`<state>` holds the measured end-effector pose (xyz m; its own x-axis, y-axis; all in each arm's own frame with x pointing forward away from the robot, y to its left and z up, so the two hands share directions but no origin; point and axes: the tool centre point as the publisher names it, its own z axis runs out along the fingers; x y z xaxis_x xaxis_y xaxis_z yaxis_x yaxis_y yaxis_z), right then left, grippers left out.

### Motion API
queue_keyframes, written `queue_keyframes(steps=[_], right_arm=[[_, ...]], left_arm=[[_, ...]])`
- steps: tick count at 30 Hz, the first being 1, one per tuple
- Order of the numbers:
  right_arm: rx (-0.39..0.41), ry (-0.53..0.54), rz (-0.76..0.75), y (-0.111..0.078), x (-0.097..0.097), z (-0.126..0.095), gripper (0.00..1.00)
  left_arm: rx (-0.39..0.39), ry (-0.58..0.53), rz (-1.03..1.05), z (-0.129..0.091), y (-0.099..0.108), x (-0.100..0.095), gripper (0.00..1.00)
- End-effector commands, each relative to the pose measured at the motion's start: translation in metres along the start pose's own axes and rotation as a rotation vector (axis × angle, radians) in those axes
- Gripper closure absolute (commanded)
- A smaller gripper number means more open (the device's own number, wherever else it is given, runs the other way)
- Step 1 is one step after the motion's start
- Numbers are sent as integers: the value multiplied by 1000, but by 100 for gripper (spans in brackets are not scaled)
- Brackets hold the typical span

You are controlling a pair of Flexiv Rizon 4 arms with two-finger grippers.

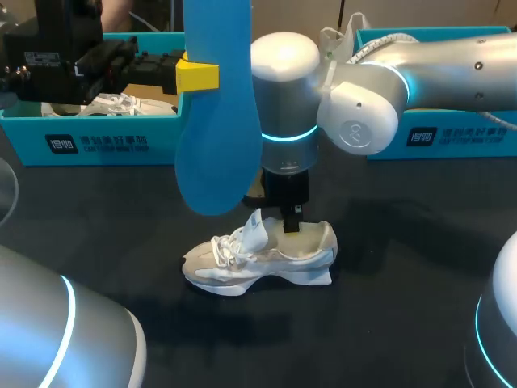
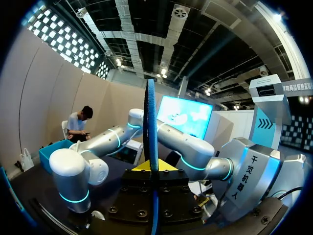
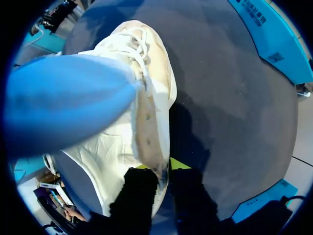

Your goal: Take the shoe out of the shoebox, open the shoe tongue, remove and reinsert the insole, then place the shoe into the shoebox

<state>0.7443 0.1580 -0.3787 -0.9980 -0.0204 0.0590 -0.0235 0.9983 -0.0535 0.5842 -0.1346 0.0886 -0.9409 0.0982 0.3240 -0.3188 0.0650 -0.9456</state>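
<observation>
A white shoe [image 1: 258, 255] lies on its sole on the dark table, toe toward my left. My right gripper [image 1: 291, 222] comes straight down onto its heel opening. In the right wrist view the right gripper [image 3: 164, 169] is closing on the shoe [image 3: 146, 98], one finger inside and one outside the side wall of its collar. My left gripper [image 1: 198, 75] is raised above the table and shut on the blue insole [image 1: 214, 137], which hangs down above the shoe's toe. In the left wrist view the insole [image 2: 150, 127] stands edge-on between the left gripper's [image 2: 154, 171] fingers. The same insole [image 3: 63, 107] covers part of the shoe's laces.
A teal shoebox [image 1: 97, 137] stands at the back left with another white shoe [image 1: 117, 103] inside it. A second teal box [image 1: 452, 137] stands at the back right. Dark tabletop [image 1: 388, 307] lies in front of the shoe.
</observation>
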Motion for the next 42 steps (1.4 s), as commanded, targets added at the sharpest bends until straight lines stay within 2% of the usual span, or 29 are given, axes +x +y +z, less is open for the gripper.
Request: queue_keyframes(steps=[1,6,13,15,17,18,34,37,42], right_arm=[[-7,6,36,-5,5,-6,100],[-30,15,158,-7,20,-23,100],[-65,14,319,-1,38,-49,100],[-91,17,386,1,41,-55,100],[-147,7,533,-1,46,-62,100],[-151,0,575,-1,50,-67,100],[-151,0,575,-1,50,-67,100],[-275,36,794,-10,56,-64,100],[-340,27,1087,-14,60,-58,100]], left_arm=[[-1,2,0,1,-1,-1,100],[-1,2,0,1,-1,-1,100],[-1,2,0,1,-1,-1,100],[-1,2,0,1,-1,-1,100],[-1,2,0,1,-1,-1,100],[-1,2,0,1,-1,-1,100],[-1,2,0,1,-1,-1,100],[-1,2,0,1,-1,-1,100],[-1,2,0,1,-1,-1,100]])
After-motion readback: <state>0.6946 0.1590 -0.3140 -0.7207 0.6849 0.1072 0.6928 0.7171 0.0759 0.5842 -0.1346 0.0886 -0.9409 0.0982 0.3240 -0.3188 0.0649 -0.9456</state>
